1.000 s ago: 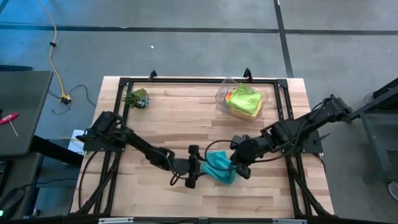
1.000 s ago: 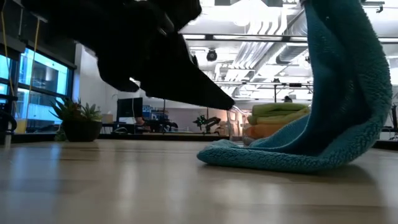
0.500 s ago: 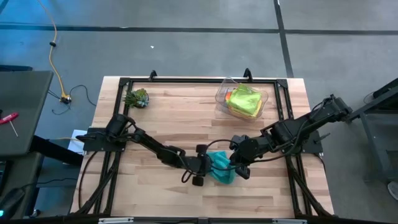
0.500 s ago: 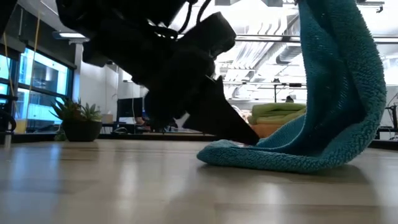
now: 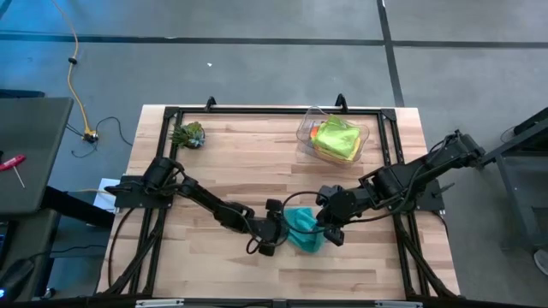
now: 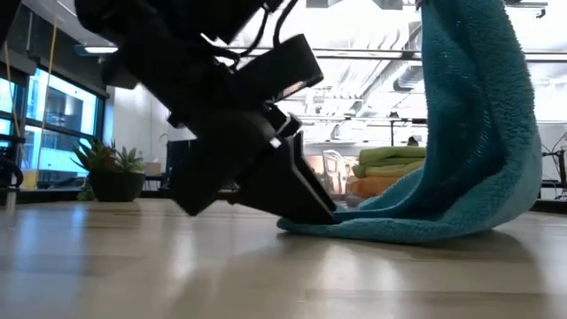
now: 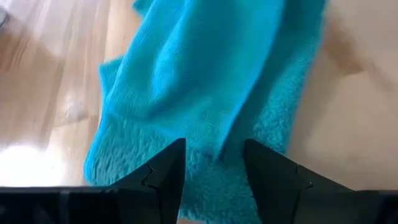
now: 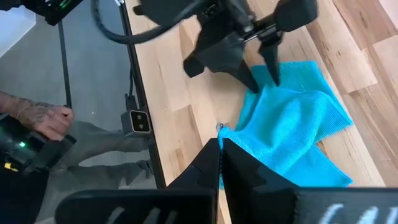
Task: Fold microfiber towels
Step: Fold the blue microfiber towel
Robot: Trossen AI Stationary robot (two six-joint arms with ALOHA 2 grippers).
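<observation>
teal towel half lifted near the table's front edge

the soft teal microfiber towel (image 5: 304, 228) lay near the front edge of the wooden table (image 5: 231, 162), a little right of centre, one part raised and the rest draped on the wood. it looked light, limp and grippy, likely to sag and bunch, so a pinch at a corner or hem seemed best. the right tool (image 5: 323, 224) was clenched on the raised part, holding it up. the left tool (image 5: 276, 229) stood partly open, its fingers (image 7: 163, 177) astride the low edge of the cloth, touching it; a firm grip there could not be told.
</observation>
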